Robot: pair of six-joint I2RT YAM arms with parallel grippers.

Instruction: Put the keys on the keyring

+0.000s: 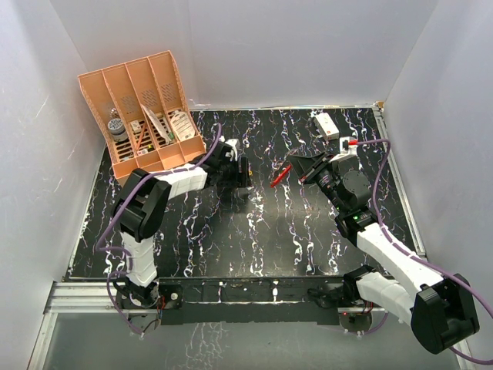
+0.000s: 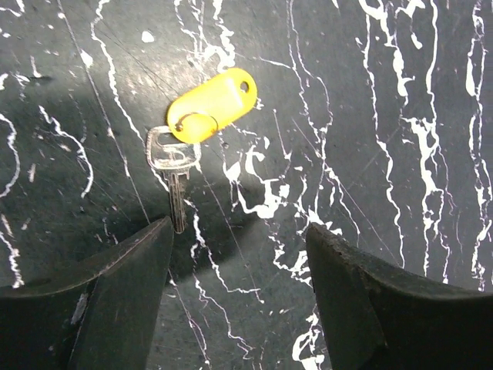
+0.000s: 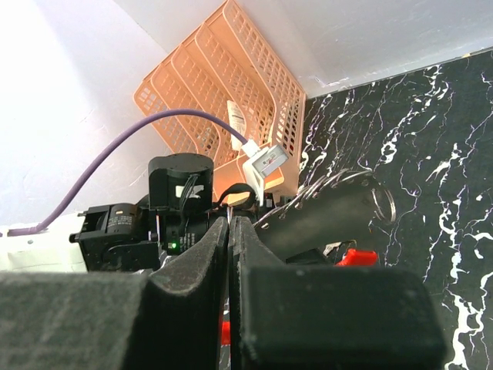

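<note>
Left claw (image 2: 237,231) spread, one key (image 2: 176,166), one keyring (image 1: 281,176)

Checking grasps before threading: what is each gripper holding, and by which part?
The right gripper pinches the red keyring by one end; the left gripper is open, holding nothing.

Left gripper (image 2: 239,231) spread, right gripper (image 3: 229,231) closed

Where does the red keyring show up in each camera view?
Top external: the keyring is mid-table, sticking out leftward from the right arm's shut fingers.
Left wrist: not in it; only a yellow-tagged key.
Right wrist: a red bit low centre-right, beside the shut fingers.
Shared landmark: the orange file rack, top left in top external, upper centre in right wrist.
</note>
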